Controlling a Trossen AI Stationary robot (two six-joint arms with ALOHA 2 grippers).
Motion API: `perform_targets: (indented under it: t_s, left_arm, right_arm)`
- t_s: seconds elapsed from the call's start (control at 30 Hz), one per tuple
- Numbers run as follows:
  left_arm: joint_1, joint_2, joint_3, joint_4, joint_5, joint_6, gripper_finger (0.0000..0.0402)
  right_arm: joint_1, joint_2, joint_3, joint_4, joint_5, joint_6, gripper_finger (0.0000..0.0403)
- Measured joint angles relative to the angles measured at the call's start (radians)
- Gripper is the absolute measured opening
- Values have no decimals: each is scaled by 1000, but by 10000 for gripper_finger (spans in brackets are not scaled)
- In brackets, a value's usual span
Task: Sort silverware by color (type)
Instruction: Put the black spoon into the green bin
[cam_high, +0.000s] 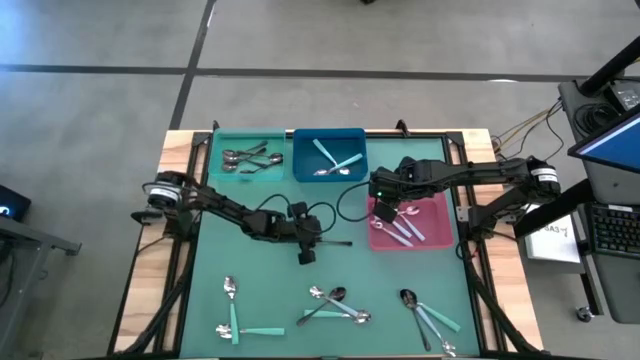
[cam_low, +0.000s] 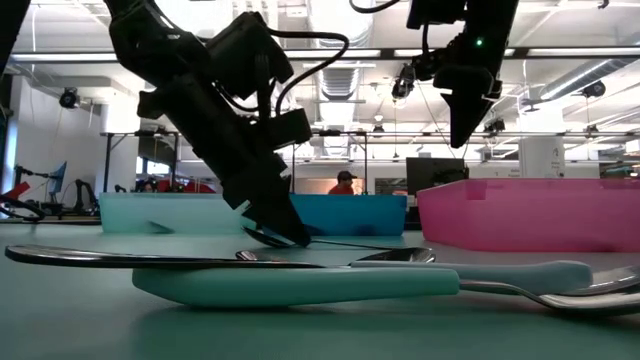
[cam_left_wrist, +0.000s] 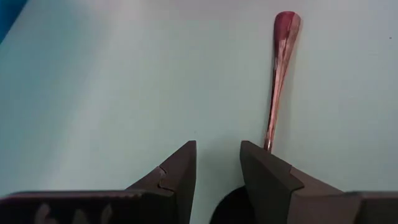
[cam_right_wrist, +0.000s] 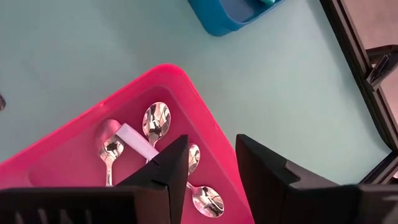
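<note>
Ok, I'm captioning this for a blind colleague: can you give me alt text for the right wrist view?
The right gripper, fingers apart and empty, hangs over the edge of a pink bin holding shiny spoons, some with white handles. The green table mat lies beyond it, with a corner of a blue bin farther off.

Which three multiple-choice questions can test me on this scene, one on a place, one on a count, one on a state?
1. Where is the right gripper? A over the pink bin; B over the blue bin; C over loose spoons.
2. How many bins stand on the table? A two; B three; C five.
3. The right gripper is: A open and empty; B shut on a spoon; C shut on a rim.

1 A: the high view shows it there.
2 B: turquoise bin, blue bin, pink bin.
3 A: its wrist view shows a bare gap between the fingers.
</note>
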Motion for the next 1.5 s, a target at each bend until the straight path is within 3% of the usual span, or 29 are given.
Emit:
perform_targets:
  t_s: [0.37, 0.63, 0.9, 1.1, 1.27, 1.5]
  left_arm:
    - [4, -8, 5, 17, -29, -11, 111]
    - [3, -6, 16, 23, 115, -12, 111]
    - [5, -5, 13, -23, 111, -16, 109]
    - [28, 33, 7, -40, 120, -60, 67]
    - [55, 78, 10, -27, 184, -131, 12]
    - [76, 50, 6, -31, 209, -161, 3]
  right_arm:
    - [0, 0, 0, 3, 0, -3, 118]
    - [0, 0, 0, 4, 0, -3, 123]
    - [0, 0, 0, 5, 0, -3, 116]
    - [0, 0, 0, 8, 0, -4, 121]
    - [0, 0, 0, 12, 0, -4, 116]
    - [0, 0, 0, 15, 0, -5, 111]
